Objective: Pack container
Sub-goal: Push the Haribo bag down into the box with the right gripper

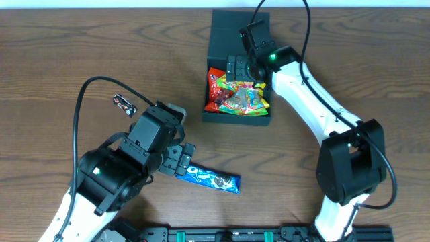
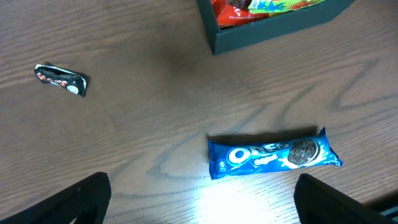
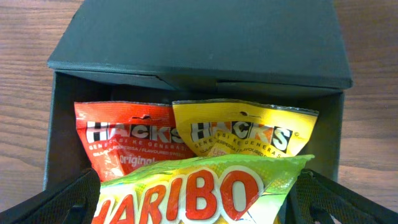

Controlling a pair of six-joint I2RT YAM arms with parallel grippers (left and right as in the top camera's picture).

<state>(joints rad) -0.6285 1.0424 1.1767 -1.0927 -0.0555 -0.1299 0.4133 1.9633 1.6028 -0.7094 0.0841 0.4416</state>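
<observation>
Right, nearest me my left gripper [image 2: 200, 208] hangs with jaws wide apart, just short of the Oreo packet [image 2: 273, 154]. I'd turn the wrist to span its short width, centre, then lower. Open wood surrounds it, so the approach looks easy. Further out a small dark packet [image 2: 60, 80] lies alone. Farthest, the container [image 1: 236, 118] sits lid-open, its near wall an edge to clear, with my right gripper [image 3: 199, 208] spread above the Haribo bag [image 3: 186, 186].
</observation>
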